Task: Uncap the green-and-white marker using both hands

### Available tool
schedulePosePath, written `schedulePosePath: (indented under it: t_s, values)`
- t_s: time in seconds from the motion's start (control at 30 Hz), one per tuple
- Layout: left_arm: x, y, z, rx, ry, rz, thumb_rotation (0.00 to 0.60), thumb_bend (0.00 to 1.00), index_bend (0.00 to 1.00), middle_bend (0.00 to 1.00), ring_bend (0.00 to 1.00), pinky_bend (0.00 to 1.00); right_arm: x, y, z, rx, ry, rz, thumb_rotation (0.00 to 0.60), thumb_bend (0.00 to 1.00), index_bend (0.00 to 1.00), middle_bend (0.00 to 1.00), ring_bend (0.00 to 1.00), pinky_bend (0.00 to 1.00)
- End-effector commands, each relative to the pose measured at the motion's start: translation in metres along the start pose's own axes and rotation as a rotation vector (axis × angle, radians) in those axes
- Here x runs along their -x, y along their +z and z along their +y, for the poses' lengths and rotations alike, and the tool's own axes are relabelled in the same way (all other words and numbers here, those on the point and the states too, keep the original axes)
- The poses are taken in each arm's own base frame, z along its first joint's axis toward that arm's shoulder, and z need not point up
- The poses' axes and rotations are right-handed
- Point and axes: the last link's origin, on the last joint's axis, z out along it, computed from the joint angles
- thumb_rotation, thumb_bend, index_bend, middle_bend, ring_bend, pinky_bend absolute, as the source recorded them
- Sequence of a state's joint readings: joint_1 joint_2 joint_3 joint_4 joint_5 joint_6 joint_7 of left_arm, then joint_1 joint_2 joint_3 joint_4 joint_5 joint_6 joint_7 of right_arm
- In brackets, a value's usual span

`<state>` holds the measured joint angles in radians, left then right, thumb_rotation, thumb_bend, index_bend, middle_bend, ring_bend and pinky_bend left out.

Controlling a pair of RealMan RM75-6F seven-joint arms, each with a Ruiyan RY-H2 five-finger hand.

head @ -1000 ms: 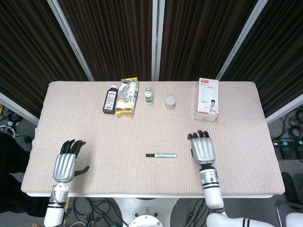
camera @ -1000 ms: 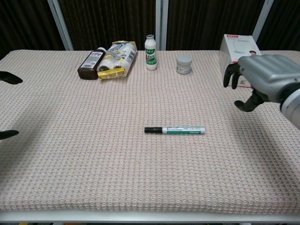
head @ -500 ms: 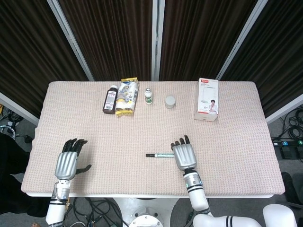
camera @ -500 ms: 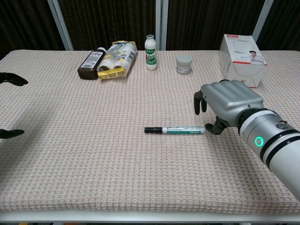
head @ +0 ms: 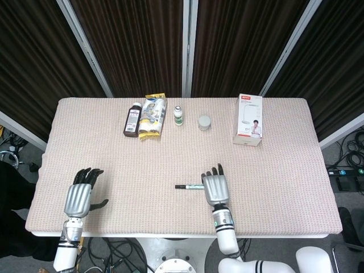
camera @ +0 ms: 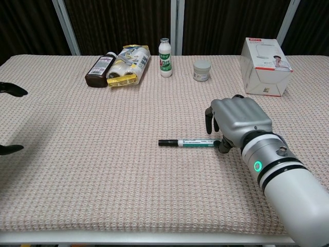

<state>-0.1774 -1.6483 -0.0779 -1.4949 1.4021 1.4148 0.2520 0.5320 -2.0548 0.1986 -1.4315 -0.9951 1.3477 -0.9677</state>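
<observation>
The green-and-white marker (head: 189,186) (camera: 187,142) lies flat at the table's middle front, black cap pointing left. My right hand (head: 215,188) (camera: 236,123) is over the marker's right end, palm down and fingers spread; that end is hidden beneath it. The thumb is down beside the marker tip in the chest view, and no grip on it shows. My left hand (head: 79,197) hovers open near the front left edge, far from the marker. Only its dark fingertips (camera: 11,89) show at the chest view's left border.
Along the back stand a brown bottle (head: 132,119), a yellow bag (head: 151,116), a small white bottle (head: 178,115), a grey jar (head: 204,123) and a white box (head: 250,119). The woven tablecloth (head: 284,170) covers the table.
My right hand has travelled left from the right side and now covers the marker's right end. The marker has not moved, and the left hand has barely shifted.
</observation>
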Motion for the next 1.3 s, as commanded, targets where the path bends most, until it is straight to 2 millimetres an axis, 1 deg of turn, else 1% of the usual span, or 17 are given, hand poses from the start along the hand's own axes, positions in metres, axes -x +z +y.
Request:
schedulePosePath:
  t_s: [0.03,0.43,0.6,1.0,1.3]
  values:
    - [0.0,0.001,0.0,0.002,-0.002,-0.002,0.6,0.05,0.19,0.18,0.1,0.11,0.003,0.0,-0.003,0.006,-0.005,-0.003,0.6,0.24,0.51,0.44,0.22,0.1]
    - [0.003,0.0,-0.005,-0.004,-0.011,-0.015,0.6,0.05,0.19,0.18,0.1,0.11,0.011,0.001,-0.01,0.027,-0.012,-0.014,0.6,0.24,0.51,0.43,0.22,0.09]
    - [0.003,-0.001,-0.008,-0.003,-0.013,-0.017,0.6,0.05,0.19,0.18,0.1,0.11,0.014,0.003,-0.012,0.032,-0.021,-0.016,0.6,0.24,0.49,0.43,0.22,0.09]
    - [0.004,-0.003,-0.01,-0.003,-0.014,-0.022,0.6,0.05,0.19,0.18,0.1,0.11,0.016,0.005,-0.015,0.036,-0.024,-0.012,0.6,0.24,0.49,0.45,0.22,0.07]
    - [0.007,-0.003,-0.011,-0.005,-0.014,-0.032,0.6,0.05,0.19,0.18,0.1,0.11,0.018,0.005,-0.015,0.041,-0.03,-0.014,0.6,0.27,0.55,0.51,0.23,0.07]
